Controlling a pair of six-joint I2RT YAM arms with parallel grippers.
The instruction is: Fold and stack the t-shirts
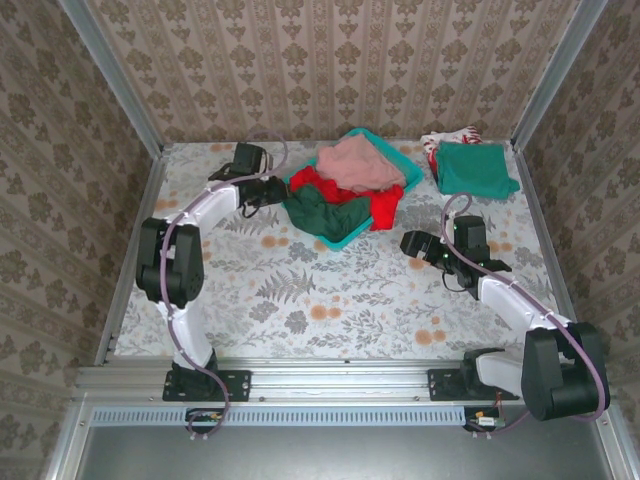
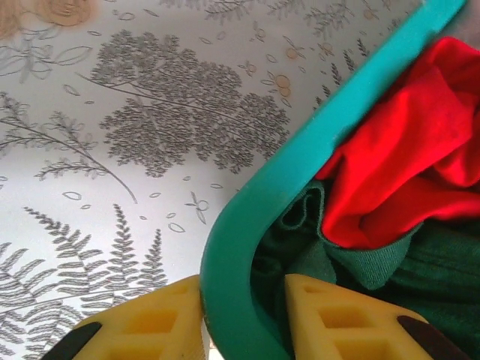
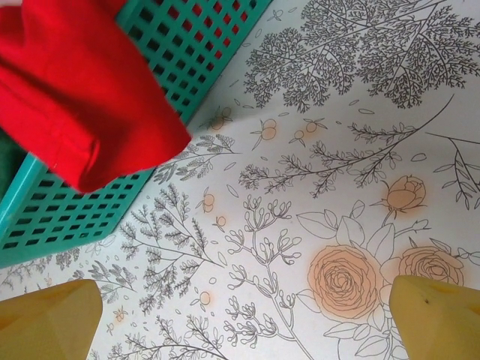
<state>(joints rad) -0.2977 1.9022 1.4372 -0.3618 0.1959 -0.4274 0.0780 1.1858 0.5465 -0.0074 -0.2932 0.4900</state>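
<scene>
A teal mesh basket (image 1: 343,241) at the back centre holds a dusty pink t-shirt (image 1: 360,165), a red one (image 1: 385,205) and a dark green one (image 1: 318,215) spilling over its sides. A folded teal-green t-shirt (image 1: 475,168) lies at the back right, on top of a white-red one (image 1: 445,140). My left gripper (image 1: 268,190) (image 2: 244,300) straddles the basket rim (image 2: 300,150) and is closing on it. One finger is outside, the other inside against the dark green cloth (image 2: 435,255), under the red shirt (image 2: 405,150). My right gripper (image 1: 412,245) (image 3: 247,322) hangs open over bare table.
The table is covered in a floral cloth (image 1: 330,300), walled by patterned panels on three sides. In the right wrist view the red shirt (image 3: 82,97) droops over the basket's mesh wall (image 3: 202,52). Open table lies in front of the basket.
</scene>
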